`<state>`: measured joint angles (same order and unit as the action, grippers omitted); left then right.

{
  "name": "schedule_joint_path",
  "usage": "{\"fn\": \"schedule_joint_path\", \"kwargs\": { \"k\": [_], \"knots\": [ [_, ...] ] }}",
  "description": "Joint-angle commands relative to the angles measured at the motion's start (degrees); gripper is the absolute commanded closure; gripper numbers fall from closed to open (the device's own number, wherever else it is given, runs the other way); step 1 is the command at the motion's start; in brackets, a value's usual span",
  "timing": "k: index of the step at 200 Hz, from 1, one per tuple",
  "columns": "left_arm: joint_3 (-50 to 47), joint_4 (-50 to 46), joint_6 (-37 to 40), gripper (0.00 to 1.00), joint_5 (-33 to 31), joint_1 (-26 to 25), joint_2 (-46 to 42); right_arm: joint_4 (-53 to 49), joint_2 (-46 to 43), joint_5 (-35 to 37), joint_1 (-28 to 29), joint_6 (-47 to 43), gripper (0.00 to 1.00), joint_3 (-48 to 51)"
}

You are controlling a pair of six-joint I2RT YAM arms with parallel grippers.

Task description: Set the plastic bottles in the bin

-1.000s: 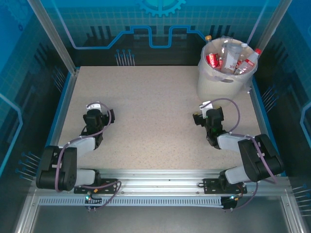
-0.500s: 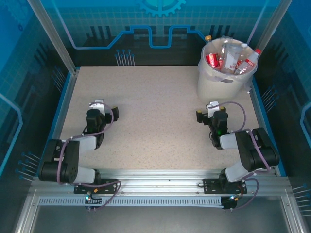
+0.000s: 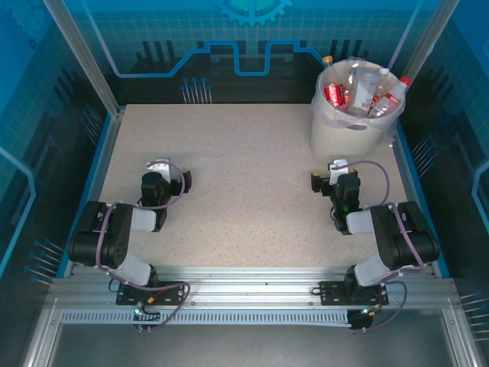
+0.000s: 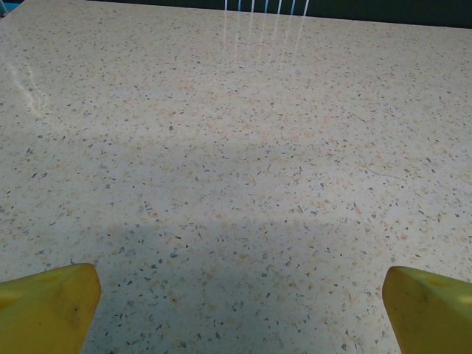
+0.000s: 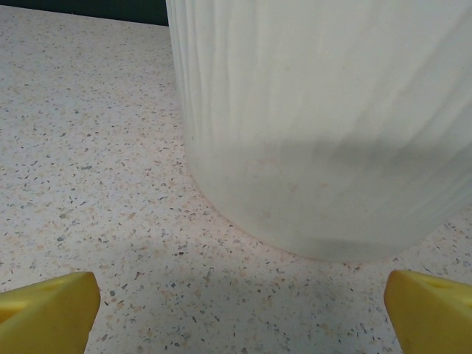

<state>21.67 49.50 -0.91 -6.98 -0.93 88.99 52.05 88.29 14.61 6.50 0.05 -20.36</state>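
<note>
Bin [image 3: 336,136]: a large round cream-white bucket with a thin clear liner folded over its rim, standing upright on the speckled beige table [image 3: 244,153].
Plastic bottles [image 3: 357,90]: all inside the bin, heaped up to its rim; I can make out red labels, red caps and some clear plastic.
My right pincer [image 3: 327,173]: near the bin, on its near side, low over the table. In my wrist view my two yellow fingertips [image 5: 48,310] stand wide apart with nothing between them, facing the bin's ribbed wall [image 5: 317,125].
My left pincer [image 3: 172,171]: well apart from the bin, far to its left and nearer the arm bases. Its yellow fingertips [image 4: 48,306] are spread just as wide, gripping nothing, low over the table.
</note>
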Motion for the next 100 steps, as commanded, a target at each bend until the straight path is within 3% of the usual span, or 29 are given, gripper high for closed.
{"fn": "schedule_joint_path", "kwargs": {
  "k": [1, 100],
  "knots": [
    [0.61, 2.19, 1.19, 0.01, 1.09, -0.13, -0.28, 1.77, 0.07, 1.38, -0.78, 1.09, 0.0, -1.13],
    [0.71, 2.01, 1.14, 0.01, 1.18, -0.04, -0.29, 1.51, 0.12, 1.38, -0.78, 1.14, 0.0, -1.27]
  ]
}}
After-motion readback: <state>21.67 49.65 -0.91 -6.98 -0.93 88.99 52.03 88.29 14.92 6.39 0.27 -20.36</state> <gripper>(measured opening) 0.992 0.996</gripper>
